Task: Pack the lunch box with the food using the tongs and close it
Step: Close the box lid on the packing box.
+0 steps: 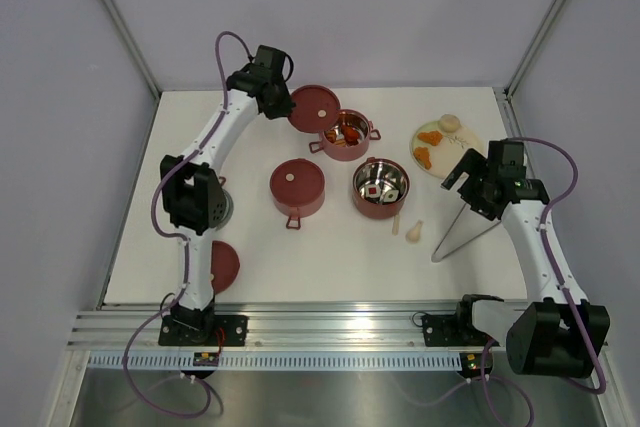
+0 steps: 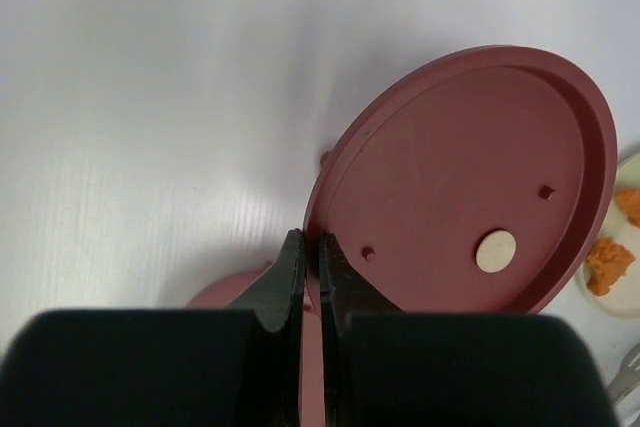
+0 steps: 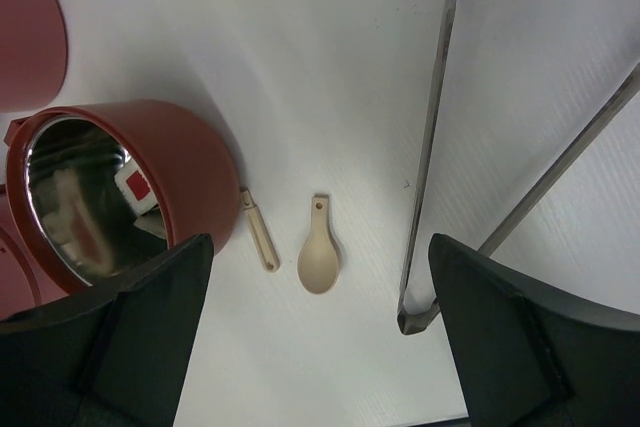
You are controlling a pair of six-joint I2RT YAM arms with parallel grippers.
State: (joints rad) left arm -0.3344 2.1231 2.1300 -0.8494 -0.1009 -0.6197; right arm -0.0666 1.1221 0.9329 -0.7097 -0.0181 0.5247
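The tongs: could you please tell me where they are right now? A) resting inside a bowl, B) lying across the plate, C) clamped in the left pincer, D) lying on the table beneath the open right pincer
D: the tongs lie flat on the table, and the right pincer hangs open above them, not touching.

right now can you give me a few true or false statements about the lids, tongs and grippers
1. The left gripper has its jaws shut on the edge of a dark-red disc lid. True.
2. The long silver metal tongs are held in the right gripper. False: they lie on the table, its jaws open.
3. The flat cream plate holds orange food pieces. True.
4. All three dark-red bowls are lidded. False: two stand open, only the covered bowl is lidded.
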